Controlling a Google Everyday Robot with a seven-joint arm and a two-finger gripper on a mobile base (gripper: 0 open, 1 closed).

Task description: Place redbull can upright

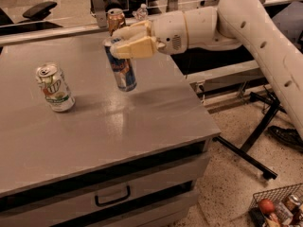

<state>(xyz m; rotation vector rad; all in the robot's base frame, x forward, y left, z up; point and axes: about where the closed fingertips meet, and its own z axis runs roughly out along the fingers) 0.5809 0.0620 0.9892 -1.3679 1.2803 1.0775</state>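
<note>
The redbull can [122, 69] is slim, blue and silver with a red mark. It stands near upright, tilted slightly, with its base at or just above the grey table [94, 122]. My gripper [124, 42] is at the can's top, reaching in from the right, shut on its upper end. The white arm stretches off to the upper right.
A white-and-green can [54, 87] stands upright on the table's left. A golden-brown can [115, 19] and a small bottle [141, 12] stand at the far edge behind the gripper. The table's right edge drops to a speckled floor with a black stand leg [258, 131] and a wire basket [279, 207].
</note>
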